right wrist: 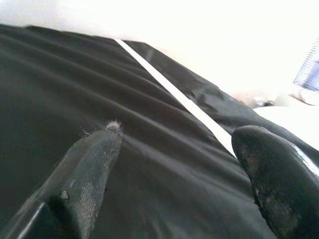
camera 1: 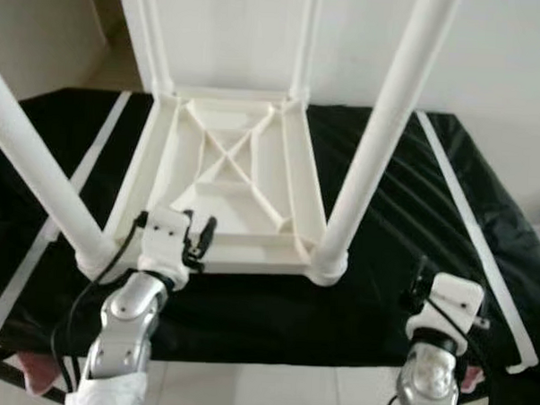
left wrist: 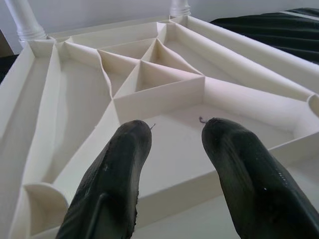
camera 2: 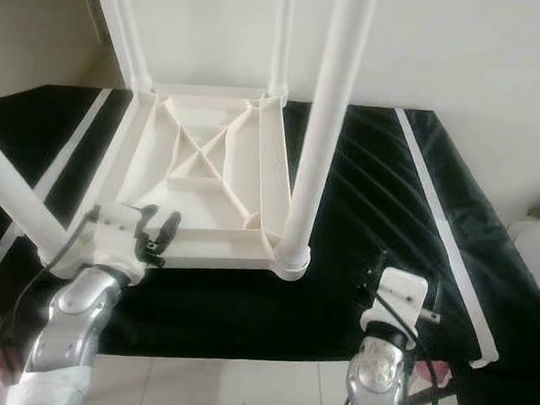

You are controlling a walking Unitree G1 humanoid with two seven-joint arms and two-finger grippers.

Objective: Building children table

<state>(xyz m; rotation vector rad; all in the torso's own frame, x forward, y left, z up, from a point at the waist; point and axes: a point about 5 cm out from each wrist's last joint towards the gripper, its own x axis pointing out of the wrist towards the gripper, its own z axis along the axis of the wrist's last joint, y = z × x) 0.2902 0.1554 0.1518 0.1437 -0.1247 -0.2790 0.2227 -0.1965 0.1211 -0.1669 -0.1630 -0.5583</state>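
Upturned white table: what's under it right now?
The upturned white table lies top-down on a black cloth with white stripes. Whatever supports the cloth, and anything beneath the tabletop itself, is covered.

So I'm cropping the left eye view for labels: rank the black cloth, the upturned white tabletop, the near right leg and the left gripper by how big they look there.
1. Black cloth
2. Upturned tabletop
3. Near right leg, though its closeness to the camera inflates it
4. Left gripper, open at the tabletop's near edge
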